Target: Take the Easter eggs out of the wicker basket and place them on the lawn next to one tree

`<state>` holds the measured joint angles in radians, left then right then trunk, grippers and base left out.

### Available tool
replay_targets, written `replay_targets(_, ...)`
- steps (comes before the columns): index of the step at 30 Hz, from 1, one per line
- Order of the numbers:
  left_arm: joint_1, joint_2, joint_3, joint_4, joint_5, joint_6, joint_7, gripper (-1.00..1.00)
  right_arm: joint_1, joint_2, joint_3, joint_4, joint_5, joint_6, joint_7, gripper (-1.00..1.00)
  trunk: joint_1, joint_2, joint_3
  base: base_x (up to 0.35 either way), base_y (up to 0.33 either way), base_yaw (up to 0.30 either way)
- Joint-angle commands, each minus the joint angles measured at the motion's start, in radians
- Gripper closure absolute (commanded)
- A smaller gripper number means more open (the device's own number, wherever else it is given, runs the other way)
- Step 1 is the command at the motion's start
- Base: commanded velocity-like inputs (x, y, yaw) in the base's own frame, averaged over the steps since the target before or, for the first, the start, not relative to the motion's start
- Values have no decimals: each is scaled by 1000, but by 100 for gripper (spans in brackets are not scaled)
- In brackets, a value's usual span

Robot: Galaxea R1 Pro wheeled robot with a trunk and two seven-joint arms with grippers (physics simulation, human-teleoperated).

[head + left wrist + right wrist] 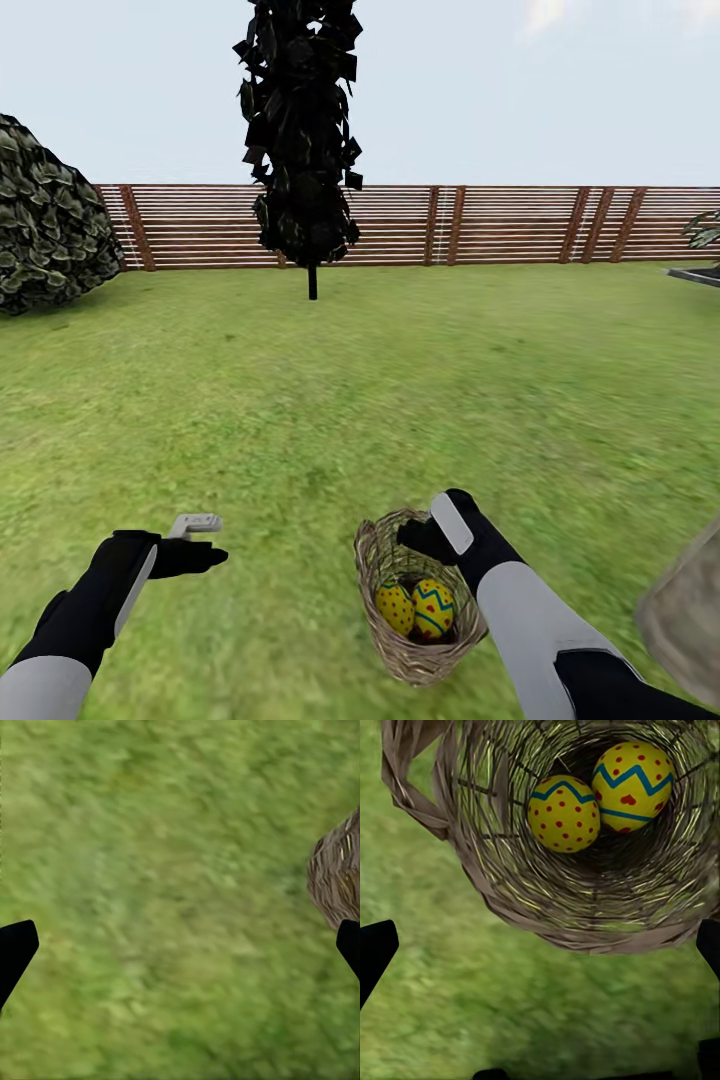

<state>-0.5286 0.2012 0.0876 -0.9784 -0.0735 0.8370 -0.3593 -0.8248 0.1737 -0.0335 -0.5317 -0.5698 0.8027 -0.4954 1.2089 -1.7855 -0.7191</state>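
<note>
Below right end effector (425,535): wicker basket (415,655)

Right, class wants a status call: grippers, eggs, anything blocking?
Left gripper open over grass. Right gripper open, empty, at the basket rim. Two eggs visible inside. Nothing blocking them.

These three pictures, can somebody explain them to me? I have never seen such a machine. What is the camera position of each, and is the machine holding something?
It is a simulated robot with two arms. The large picture comes from its head, looking down over a lawn. The left gripper hangs open over grass, holding nothing. The right gripper is at the rim of a wicker basket; it looks open and empty. The other pictures come from cameras at each wrist. The right one looks into the basket, where two Easter eggs are visible.
</note>
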Motion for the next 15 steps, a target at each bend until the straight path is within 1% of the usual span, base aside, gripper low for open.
replay_targets(1,-1,0,1,-1,-8,4,-7,-100,0,1,-3,2,-9,2,-41,-100,0,0,-1,83,0,0)
replay_targets(2,0,0,1,-1,-8,4,-7,-100,0,1,-3,3,-9,2,-59,-100,0,0,-1,67,0,0)
replay_targets(4,0,0,0,-1,-8,4,-6,-100,0,1,-3,6,-9,3,-126,-100,0,0,-1,35,0,0)
replay_targets(6,0,0,1,-1,-9,5,-6,-100,0,1,-3,8,-10,4,-165,-100,0,0,-1,14,0,0)
replay_targets(10,-1,-1,1,-1,-9,6,-5,-100,0,1,-3,8,-10,5,-188,-100,0,0,-1,4,86,0)
replay_targets(12,-1,-1,0,-1,-9,7,-4,-100,0,1,-3,9,-11,7,-189,-100,0,0,-1,1,190,0)
replay_targets(15,-1,-1,0,-1,-11,7,-5,-100,0,1,-3,9,-13,8,-185,-100,0,0,-1,0,76,0)
